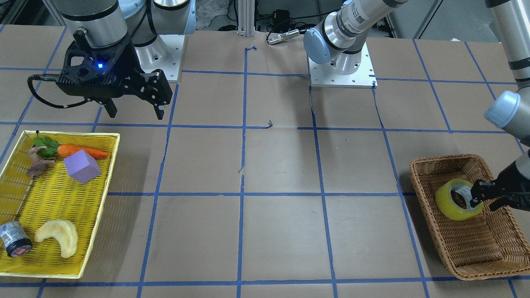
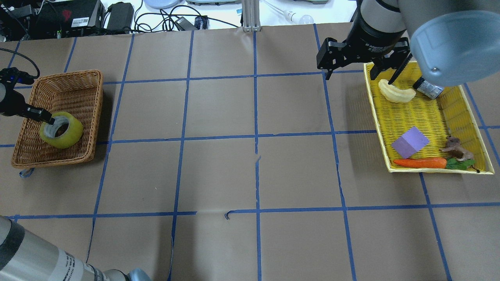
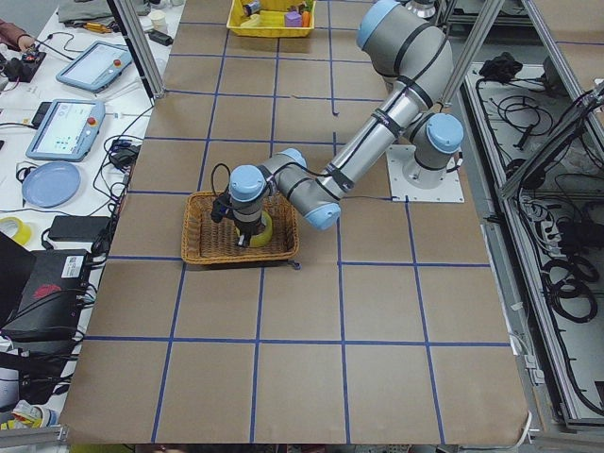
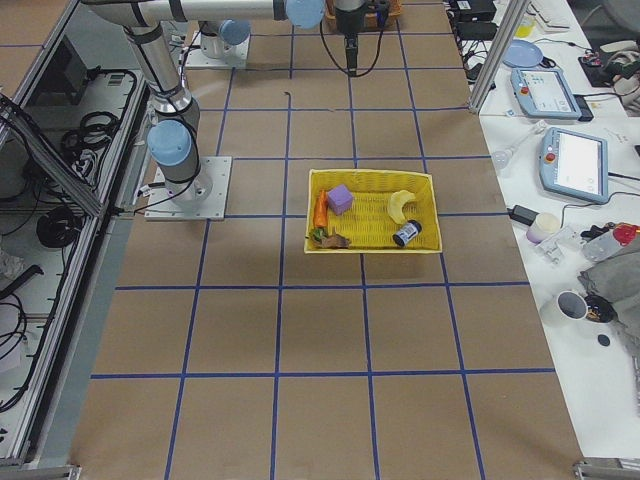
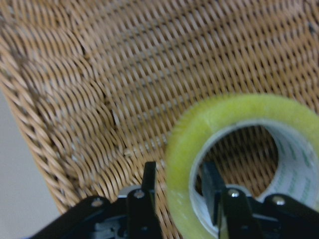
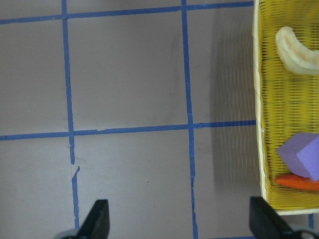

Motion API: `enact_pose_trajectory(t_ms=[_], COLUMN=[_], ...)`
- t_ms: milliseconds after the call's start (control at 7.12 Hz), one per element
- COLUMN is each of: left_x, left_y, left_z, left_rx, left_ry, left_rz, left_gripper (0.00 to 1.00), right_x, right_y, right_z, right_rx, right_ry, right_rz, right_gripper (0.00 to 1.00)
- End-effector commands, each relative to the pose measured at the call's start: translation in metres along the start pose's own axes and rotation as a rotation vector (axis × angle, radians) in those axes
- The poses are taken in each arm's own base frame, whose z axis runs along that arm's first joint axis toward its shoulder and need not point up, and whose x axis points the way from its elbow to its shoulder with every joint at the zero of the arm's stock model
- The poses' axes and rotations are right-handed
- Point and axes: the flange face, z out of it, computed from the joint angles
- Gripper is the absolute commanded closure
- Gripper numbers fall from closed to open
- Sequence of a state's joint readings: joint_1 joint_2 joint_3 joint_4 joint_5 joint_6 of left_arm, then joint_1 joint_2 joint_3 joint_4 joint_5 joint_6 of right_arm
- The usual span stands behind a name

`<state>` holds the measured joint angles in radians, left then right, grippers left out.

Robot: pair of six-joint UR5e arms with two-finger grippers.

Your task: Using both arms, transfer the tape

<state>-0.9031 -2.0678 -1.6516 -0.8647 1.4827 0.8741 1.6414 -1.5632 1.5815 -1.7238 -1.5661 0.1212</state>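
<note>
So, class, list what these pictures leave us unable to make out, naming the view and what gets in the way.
- Whether the left gripper clamps the tape or merely straddles its wall: left wrist view, blurred.
- Grey cylinder label: front view, too small; overhead, the right arm's joint cap covers part.
- Right gripper: right wrist view, bottom edge cuts off all but fingertips.

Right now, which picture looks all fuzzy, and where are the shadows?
Left wrist view: fuzzy, the tape and wicker basket too close to focus. Right wrist view: sharp, a soft shadow on the table beside the yellow tray. Overhead view: evenly lit and crisp.
</note>
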Motion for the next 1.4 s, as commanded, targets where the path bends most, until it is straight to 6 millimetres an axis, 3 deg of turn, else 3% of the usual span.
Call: enact_pose_trajectory(t_ms=[0, 140, 421, 702, 842, 982, 1263], left_x=[0.086, 0.138, 0.233, 0.339, 0.377, 0.396, 0.409], left_y=[-0.052, -0.067, -0.087, -0.087, -0.079, -0.070, -0.054], left_z=[-0.038, -0.060, -0.104, -0.152, -0.174, -0.195, -0.218], left_rx=[0.006, -0.024, -0.043, -0.128, -0.155, -0.147, -0.168], left_ry=[0.002, 0.034, 0.069, 0.096, 0.096, 0.097, 0.103], left_rz=[-0.073, -0.192, -0.269, -0.303, -0.296, -0.276, -0.261], left_gripper=[0.00, 0.00, 0.00, 0.00, 0.00, 0.00, 0.00], right_x=[0.000, 0.000, 0.000, 0.000, 0.000, 0.000, 0.000], right_y=[0.000, 0.000, 0.000, 0.000, 0.000, 0.001, 0.000], right_z=[0.000, 0.000, 0.000, 0.000, 0.001, 0.001, 0.001], right_rx=[-0.001, -0.001, 0.000, -0.003, -0.003, -0.004, -0.003], right_ry=[0.000, -0.001, -0.001, 0.000, -0.001, -0.001, -0.001], right_rz=[0.000, 0.000, 0.000, 0.000, 0.000, 0.000, 0.000], right_gripper=[0.00, 0.00, 0.00, 0.00, 0.00, 0.00, 0.00])
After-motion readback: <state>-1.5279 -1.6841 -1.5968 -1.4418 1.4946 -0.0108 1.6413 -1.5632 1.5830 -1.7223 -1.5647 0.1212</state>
